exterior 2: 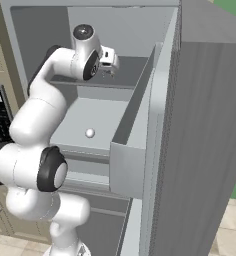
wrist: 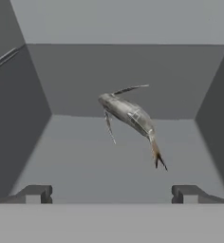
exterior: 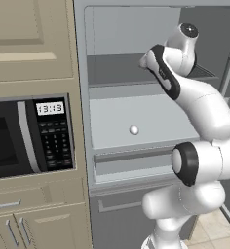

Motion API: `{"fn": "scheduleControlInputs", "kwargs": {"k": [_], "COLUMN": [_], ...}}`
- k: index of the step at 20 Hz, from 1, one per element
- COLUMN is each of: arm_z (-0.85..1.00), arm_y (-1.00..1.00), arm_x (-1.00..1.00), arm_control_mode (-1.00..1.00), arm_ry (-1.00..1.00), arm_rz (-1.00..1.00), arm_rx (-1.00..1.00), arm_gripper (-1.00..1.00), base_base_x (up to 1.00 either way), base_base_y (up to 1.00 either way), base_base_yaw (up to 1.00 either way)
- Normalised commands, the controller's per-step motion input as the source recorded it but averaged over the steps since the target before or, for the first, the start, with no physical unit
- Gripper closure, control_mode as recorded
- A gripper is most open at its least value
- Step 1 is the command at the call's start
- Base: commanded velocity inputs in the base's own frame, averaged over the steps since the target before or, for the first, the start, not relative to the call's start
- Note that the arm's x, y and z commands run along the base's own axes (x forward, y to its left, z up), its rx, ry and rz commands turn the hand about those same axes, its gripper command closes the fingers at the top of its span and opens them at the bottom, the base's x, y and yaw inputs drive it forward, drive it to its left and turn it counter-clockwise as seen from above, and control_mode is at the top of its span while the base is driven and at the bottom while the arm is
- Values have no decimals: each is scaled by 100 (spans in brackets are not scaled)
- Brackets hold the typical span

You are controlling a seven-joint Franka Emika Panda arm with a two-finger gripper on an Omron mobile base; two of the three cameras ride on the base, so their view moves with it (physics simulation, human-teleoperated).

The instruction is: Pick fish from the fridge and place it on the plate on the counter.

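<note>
Gripper [wrist: 112, 193] wide open, fish [wrist: 129, 116] just ahead btwn fingers, on fridge [wrist: 85, 161] shelf.

Fish [wrist: 130, 116] on upper fridge [exterior: 136, 44] shelf; white ball [exterior: 133, 130] on shelf below

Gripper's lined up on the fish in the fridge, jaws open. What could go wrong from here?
1. The fish lies slanted across the open gripper; the fingers may catch only the thin tail.
2. It lies deep on the shelf; pushing in could nudge it toward the back wall.
3. The forearm could clip the open fridge door on retreat.
</note>
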Motion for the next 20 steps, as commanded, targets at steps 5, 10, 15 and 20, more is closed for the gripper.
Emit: {"fn": "scheduleControlInputs", "kwargs": {"k": [5,10,15,20], "arm_z": [0,0,0,0], "arm_y": [0,0,-1,0], "arm_x": [42,39,31,26], "arm_control_mode": [-100,-100,-100,-100], "arm_ry": [2,7,8,11], "arm_rz": [0,0,0,0], "arm_rx": [0,0,0,1], "arm_gripper": [-100,-100,-100,-100], "base_base_x": [0,0,0,0], "base_base_y": [0,0,0,0], "base_base_yaw": [0,0,0,0]}}
